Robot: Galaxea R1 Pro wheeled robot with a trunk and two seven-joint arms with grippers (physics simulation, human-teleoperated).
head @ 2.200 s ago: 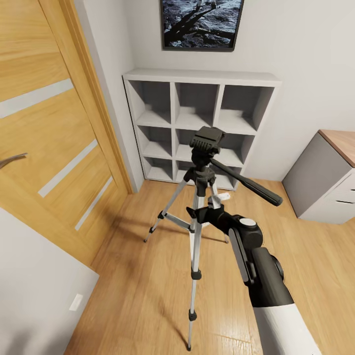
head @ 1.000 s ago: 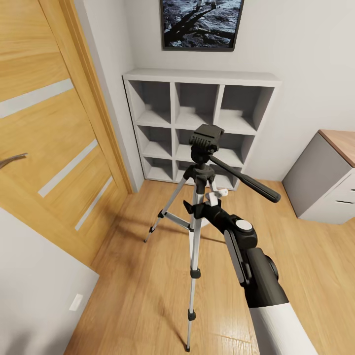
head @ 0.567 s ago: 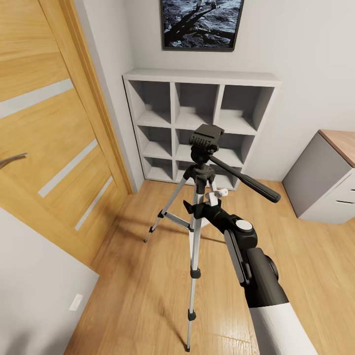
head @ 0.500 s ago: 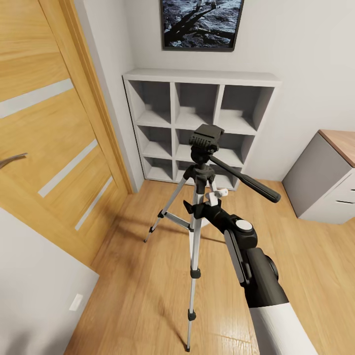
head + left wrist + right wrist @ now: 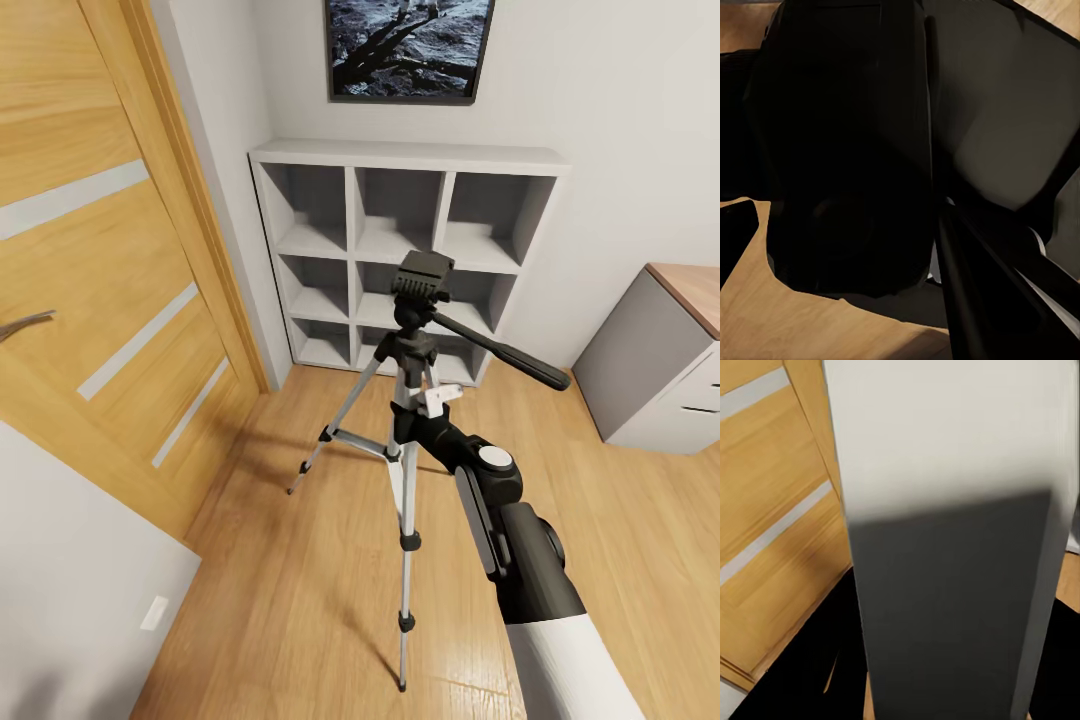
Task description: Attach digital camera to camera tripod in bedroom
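The camera tripod (image 5: pixel 404 480) stands on the wood floor in front of the cube shelf, silver legs spread, black head (image 5: pixel 422 275) on top, long pan handle (image 5: pixel 510 357) pointing right. My right gripper (image 5: pixel 410 425) reaches in from the lower right and is shut on the tripod's near leg just below the head. In the right wrist view the silver-grey leg (image 5: pixel 945 547) stands very close between the dark fingers. In the left wrist view a black blocky body, the digital camera (image 5: pixel 847 150), sits right against the lens beside a dark finger (image 5: pixel 975 300), with the left gripper shut on it.
A white cube shelf (image 5: pixel 410 250) stands against the back wall under the astronaut picture (image 5: pixel 408 45). The wooden door (image 5: pixel 100 280) is at the left, a grey cabinet with a wood top (image 5: pixel 660 360) at the right. Bare plank floor (image 5: pixel 280 600) lies around the tripod.
The tripod has shifted a little to the right: its near foot and head moved right and the pan handle swung flatter. My right arm first pushed forward onto the leg, then held still.
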